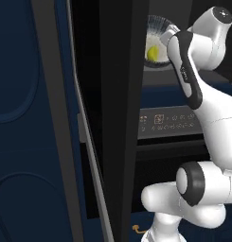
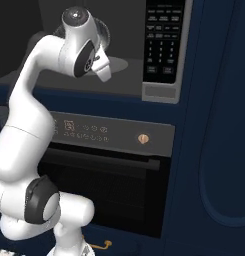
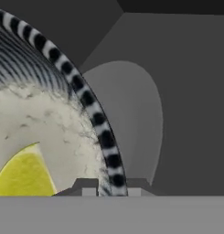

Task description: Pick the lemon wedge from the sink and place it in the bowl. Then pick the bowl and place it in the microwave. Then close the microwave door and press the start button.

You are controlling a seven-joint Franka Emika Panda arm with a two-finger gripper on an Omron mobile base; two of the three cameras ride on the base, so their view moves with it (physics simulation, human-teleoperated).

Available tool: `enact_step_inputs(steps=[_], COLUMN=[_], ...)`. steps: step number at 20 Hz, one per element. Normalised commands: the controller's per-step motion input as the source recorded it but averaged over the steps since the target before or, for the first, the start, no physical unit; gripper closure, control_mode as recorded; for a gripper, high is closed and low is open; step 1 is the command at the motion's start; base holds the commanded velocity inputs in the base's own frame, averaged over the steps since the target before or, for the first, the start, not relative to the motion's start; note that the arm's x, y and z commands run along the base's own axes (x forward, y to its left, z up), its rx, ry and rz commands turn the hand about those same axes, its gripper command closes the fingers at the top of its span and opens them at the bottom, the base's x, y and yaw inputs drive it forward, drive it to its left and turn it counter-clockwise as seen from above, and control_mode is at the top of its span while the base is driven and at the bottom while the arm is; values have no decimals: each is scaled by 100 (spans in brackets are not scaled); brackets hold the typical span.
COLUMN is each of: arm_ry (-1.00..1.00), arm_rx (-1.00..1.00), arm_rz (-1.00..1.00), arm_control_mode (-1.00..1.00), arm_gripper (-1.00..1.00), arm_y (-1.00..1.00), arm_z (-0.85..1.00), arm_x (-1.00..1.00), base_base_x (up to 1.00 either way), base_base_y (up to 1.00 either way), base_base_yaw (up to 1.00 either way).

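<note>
The bowl (image 1: 158,29) is inside the open microwave (image 2: 121,75), tipped so its pale inside faces the left base view. The lemon wedge (image 1: 153,52) lies in it, bright yellow, and is seen close up as the lemon wedge (image 3: 23,176) in the hand view. My gripper (image 3: 109,189) is shut on the bowl's striped rim (image 3: 97,119), one fingertip on each side. The microwave door (image 1: 112,94) stands swung wide open to the left of the cavity. I cannot tell whether the bowl rests on the cavity floor. The sink is out of view.
The microwave's keypad (image 2: 164,40) sits right of the cavity. Below it is the oven with its icon panel (image 2: 86,131), brass knob (image 2: 142,138) and dark door (image 2: 109,190). Navy cabinet fronts (image 2: 219,125) flank the appliances. My arm's wrist and hand fill the cavity opening.
</note>
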Motion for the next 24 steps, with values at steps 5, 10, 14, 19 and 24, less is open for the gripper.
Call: enact_step_inputs(steps=[5,10,14,19,24], arm_ry=[-6,-25,-32,-26,-6], arm_rx=[0,0,-5,-5,-6], arm_rz=[0,0,0,0,0], arm_control_mode=[-100,-100,-100,-100,-100], arm_gripper=[-100,-100,-100,-100,-100], arm_y=[0,0,12,13,5], arm_z=[-3,8,0,7,-5], arm_x=[-10,-54,-95,-100,-93], base_base_x=[0,0,0,0,0], base_base_y=[0,0,0,0,0], base_base_yaw=[0,0,0,0,0])
